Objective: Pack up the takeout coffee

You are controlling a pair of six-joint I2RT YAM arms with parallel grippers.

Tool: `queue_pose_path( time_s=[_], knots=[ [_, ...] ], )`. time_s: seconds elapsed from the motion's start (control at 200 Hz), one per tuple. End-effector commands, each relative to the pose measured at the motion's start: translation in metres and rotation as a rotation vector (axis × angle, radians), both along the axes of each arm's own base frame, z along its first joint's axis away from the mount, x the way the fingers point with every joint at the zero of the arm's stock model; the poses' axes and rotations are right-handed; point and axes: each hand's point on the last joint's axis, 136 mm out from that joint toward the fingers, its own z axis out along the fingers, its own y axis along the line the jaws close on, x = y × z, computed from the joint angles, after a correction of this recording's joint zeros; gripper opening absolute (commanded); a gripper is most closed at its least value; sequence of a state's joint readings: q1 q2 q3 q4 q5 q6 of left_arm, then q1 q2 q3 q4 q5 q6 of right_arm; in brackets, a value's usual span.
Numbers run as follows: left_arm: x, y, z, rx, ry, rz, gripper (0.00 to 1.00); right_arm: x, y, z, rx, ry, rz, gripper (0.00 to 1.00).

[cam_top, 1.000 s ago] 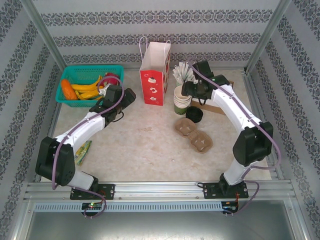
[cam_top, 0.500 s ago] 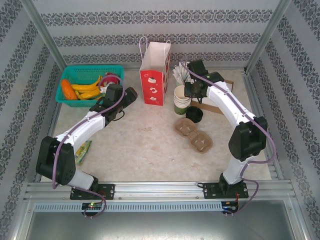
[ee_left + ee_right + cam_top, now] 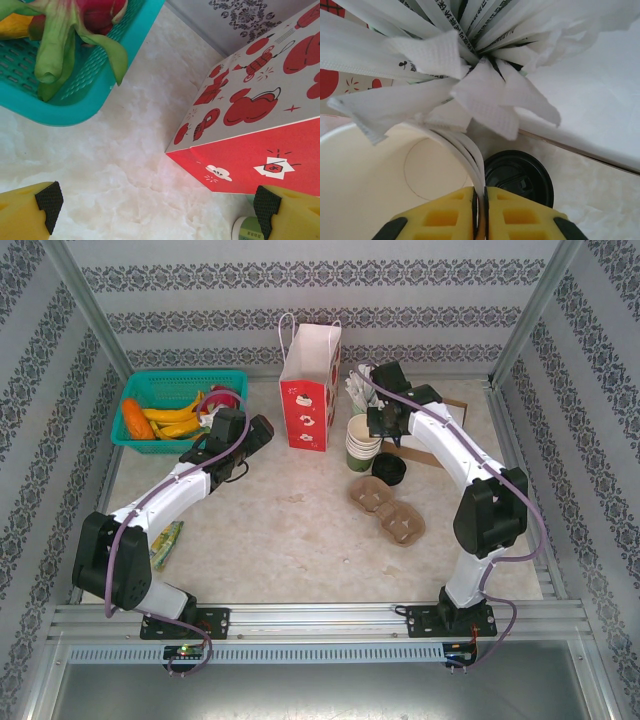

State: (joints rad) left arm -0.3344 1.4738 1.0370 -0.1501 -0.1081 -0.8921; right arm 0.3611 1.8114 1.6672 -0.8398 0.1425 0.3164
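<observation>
Because your right gripper (image 3: pixel 481 200) is pinching the stacked cups (image 3: pixel 380 170) at the rim, you are risking tipping them into the wrapped straws (image 3: pixel 470 75); your left gripper (image 3: pixel 155 202) is hanging spread.

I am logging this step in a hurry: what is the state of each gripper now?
Left gripper: open, holding nothing.
Right gripper: closed on the rim of the stacked paper cups.

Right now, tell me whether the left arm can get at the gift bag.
Probably yes. The left gripper is open and faces the gift bag, with bare table between them; the teal basket sits off to one side, out of the way.
</observation>
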Motion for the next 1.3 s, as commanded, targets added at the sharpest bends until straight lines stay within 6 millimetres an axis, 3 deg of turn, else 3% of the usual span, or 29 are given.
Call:
queue_pose_path(
  time_s=[0.0, 0.17, 0.43, 0.679, 0.924, 1.114, 1.294],
  knots=[
    [0.001, -0.001, 0.005, 0.011, 0.002, 0.017, 1.0, 0.004, 0.001, 0.014, -0.025, -0.047, 0.013, 0.11],
    [0.001, -0.001, 0.004, 0.009, 0.009, 0.017, 1.0, 0.004, 0.001, 0.022, -0.012, -0.067, 0.02, 0.0],
    [-0.002, 0.004, 0.006, 0.025, 0.007, 0.029, 1.0, 0.002, -0.006, 0.047, -0.008, -0.133, -0.001, 0.0],
    [-0.003, 0.006, 0.009, 0.04, 0.007, 0.031, 1.0, -0.001, -0.008, 0.051, 0.019, -0.143, -0.011, 0.0],
    [-0.002, -0.003, 0.019, 0.011, -0.019, -0.013, 1.0, -0.005, -0.019, 0.086, 0.021, -0.245, -0.039, 0.0],
    [0.0, -0.01, 0.05, -0.022, -0.06, -0.042, 1.0, -0.021, -0.01, 0.12, 0.053, -0.326, 0.012, 0.0],
    [0.0, -0.002, 0.045, -0.007, -0.038, 0.004, 1.0, -0.037, 0.023, 0.132, 0.105, -0.392, 0.108, 0.0]
  ],
)
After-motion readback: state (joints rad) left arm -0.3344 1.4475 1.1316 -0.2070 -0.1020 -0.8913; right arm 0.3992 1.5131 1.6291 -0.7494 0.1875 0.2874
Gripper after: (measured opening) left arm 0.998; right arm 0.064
